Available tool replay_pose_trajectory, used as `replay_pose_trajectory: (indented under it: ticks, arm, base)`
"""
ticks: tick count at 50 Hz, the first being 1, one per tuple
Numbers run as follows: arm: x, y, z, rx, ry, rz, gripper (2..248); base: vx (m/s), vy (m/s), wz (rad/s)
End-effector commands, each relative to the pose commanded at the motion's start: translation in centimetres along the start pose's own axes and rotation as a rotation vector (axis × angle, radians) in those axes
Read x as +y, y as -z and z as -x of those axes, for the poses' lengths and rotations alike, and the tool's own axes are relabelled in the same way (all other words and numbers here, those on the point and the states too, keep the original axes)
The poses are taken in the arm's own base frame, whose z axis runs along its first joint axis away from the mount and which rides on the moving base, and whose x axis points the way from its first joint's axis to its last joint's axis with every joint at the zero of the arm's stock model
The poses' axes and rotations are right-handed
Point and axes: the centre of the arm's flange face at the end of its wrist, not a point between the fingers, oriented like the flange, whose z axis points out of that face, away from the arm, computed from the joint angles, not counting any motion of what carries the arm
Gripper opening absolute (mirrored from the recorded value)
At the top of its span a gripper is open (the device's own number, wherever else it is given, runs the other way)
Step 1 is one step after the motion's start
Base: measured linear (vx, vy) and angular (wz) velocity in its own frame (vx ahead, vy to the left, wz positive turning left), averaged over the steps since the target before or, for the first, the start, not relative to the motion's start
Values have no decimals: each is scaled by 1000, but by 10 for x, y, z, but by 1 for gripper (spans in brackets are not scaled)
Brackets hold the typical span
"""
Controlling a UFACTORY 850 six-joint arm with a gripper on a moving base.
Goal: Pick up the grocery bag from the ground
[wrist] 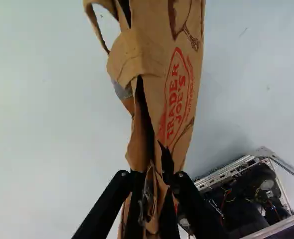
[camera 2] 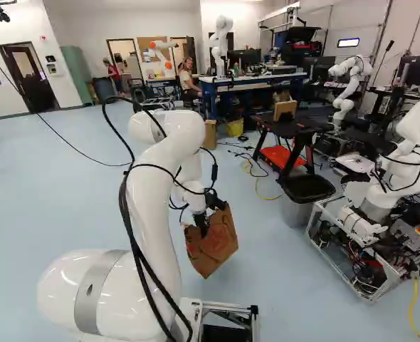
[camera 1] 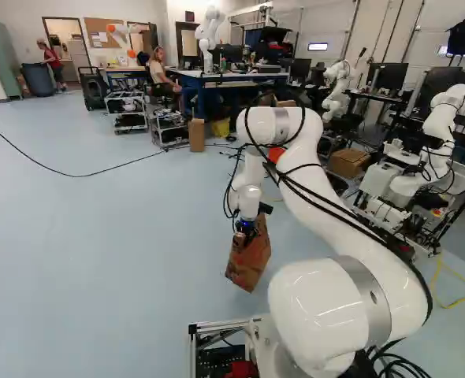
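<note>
In the left base view, I have the grocery bag (camera 1: pixel 250 253) hanging tilted from my claw (camera 1: pixel 247 227), out ahead of the base. A metal frame (camera 1: pixel 219 324) at the foot of the view holds black parts and something red. A cardboard box (camera 1: pixel 348 163) sits to the right of the arm.

In the right base view, the bag hangs slanted in front of the arm. To its right a grey bin (camera 2: pixel 295 212) stands on the floor with a black liner folded over its rim; I can't make out any contents.

In the wrist view, my claw (wrist: pixel 150 176) is pinching the bag's crumpled paper from both sides. Its handle loops free and a dark gap opens between the folds, but I can't tell what's inside. Beside it, an open frame (wrist: pixel 226 172) holds round dark parts and wires.
</note>
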Motion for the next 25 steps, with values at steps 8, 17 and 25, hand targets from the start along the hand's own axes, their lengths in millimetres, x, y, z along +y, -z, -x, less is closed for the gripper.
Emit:
replay_pose_trajectory:
  ticks: [8,17,25]
  arm:
    - [1,12,1,5,0,-4,24]
    - [2,26,2,11,0,-9,24]
    - [4,38,4,16,0,-13,24]
  base:
    - [0,0,0]
    - [0,0,0]
    - [0,0,0]
